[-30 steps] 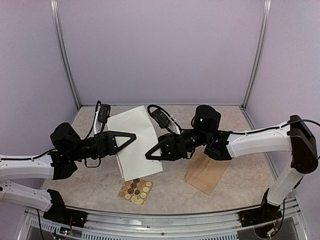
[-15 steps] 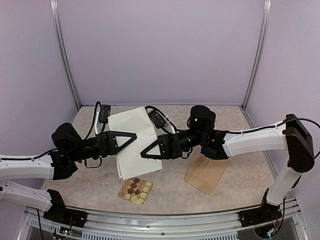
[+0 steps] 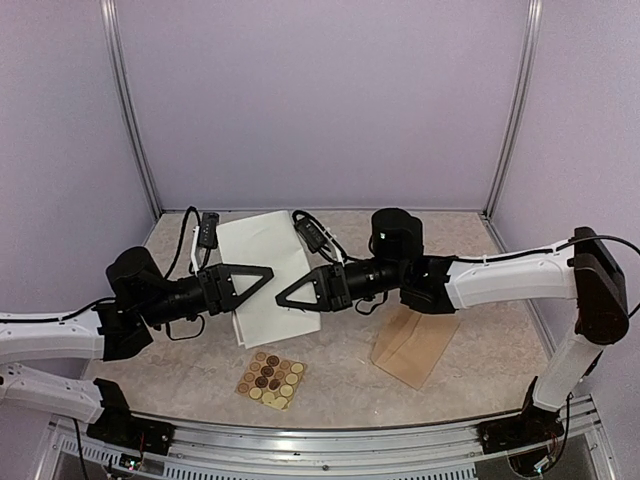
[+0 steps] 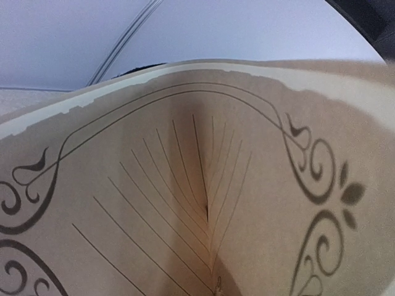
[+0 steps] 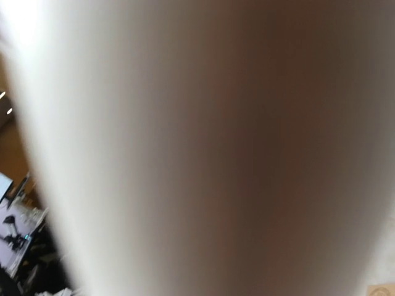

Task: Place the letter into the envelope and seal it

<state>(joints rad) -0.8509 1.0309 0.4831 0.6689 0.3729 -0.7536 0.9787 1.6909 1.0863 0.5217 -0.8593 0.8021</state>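
Note:
The letter (image 3: 262, 245) is held off the table between my two arms, its plain white back facing the top camera. Its printed side (image 4: 154, 185) fills the left wrist view, ruled lines converging on a crease at the bottom middle. My left gripper (image 3: 265, 273) reaches onto the sheet's left half; its fingers are hidden and its jaws stand about half open. My right gripper (image 3: 282, 297) is shut on the letter's lower right part, and blurred white paper (image 5: 185, 154) covers its view. The tan envelope (image 3: 413, 345) lies flat under the right forearm.
A small tan sheet of round stickers (image 3: 271, 378) lies just in front of the letter. Black cables (image 3: 208, 228) loop above both wrists. Metal frame posts (image 3: 130, 110) stand at the back corners against purple walls.
My right gripper moved left onto the letter and shut on it. The sheet's lower edge lifted away from the sticker sheet. The left arm barely shifted.

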